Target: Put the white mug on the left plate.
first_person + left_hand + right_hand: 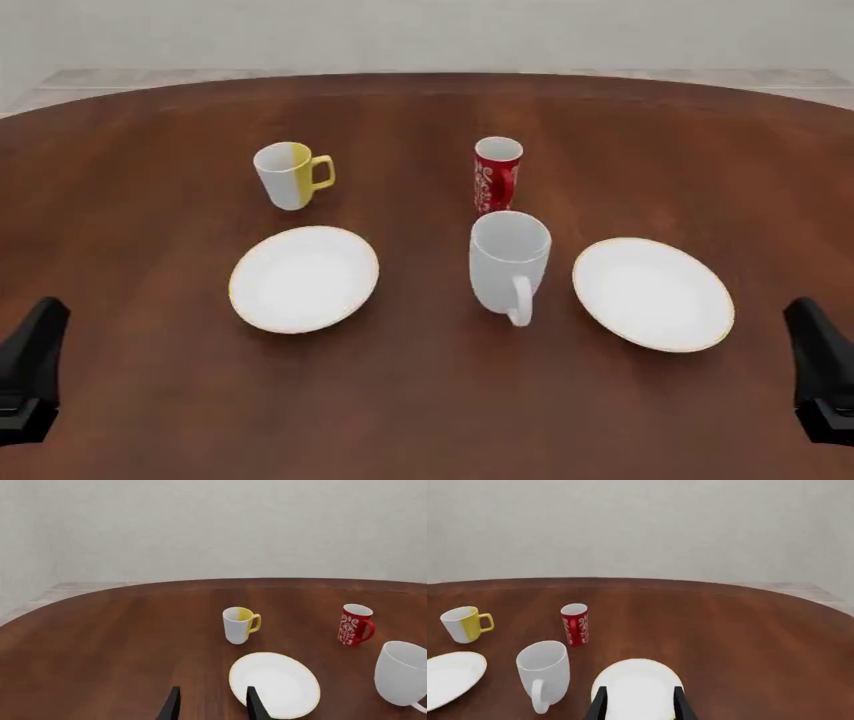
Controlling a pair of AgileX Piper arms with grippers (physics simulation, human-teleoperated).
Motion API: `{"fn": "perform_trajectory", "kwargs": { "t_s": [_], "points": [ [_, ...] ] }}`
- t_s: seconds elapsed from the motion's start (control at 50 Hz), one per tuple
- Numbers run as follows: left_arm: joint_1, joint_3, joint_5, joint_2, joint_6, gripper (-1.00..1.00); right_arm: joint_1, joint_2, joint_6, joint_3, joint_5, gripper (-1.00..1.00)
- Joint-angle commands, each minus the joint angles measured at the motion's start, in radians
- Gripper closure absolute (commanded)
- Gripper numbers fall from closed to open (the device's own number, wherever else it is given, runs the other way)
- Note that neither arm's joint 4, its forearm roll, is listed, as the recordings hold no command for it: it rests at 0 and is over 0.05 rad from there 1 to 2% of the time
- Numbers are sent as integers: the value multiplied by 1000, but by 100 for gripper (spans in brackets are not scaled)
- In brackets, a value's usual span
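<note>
The white mug (510,258) stands upright at mid-table, its handle toward the near edge, between two gold-rimmed plates. The left plate (304,278) lies bare to the mug's left. My left gripper (213,708) is open and holds nothing; the left plate (275,684) lies just past one fingertip, and the white mug (402,674) shows at the frame edge. My right gripper (639,707) is also open and empty, over the near rim of the right plate (637,687), with the white mug (544,672) beside it. Both arms sit low at the table's near corners in the front view.
A white-and-yellow mug (290,174) stands behind the left plate. A red cup (498,174) stands right behind the white mug. The right plate (654,293) lies to the mug's right. The brown table (427,400) is round, with a wall behind.
</note>
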Motion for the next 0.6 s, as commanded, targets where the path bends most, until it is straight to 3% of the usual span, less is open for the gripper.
{"fn": "perform_trajectory", "kwargs": {
  "t_s": [0.02,0.52,0.54,0.56,0.58,0.6],
  "points": [
    [0,-3,-1,5,0,-100,6,3,-17,-9,12,-100],
    [0,-3,-1,6,1,-100,-25,-2,-10,-19,32,-100],
    [0,-3,-1,6,0,-100,-79,70,27,-50,1,-100],
    [0,-3,-1,6,0,-100,-79,75,27,-50,-4,-100],
    [0,-3,-1,5,0,-100,-60,256,16,-126,-109,-100],
    [0,-3,-1,6,0,-100,-70,301,29,-187,-94,-100]
  ]
}}
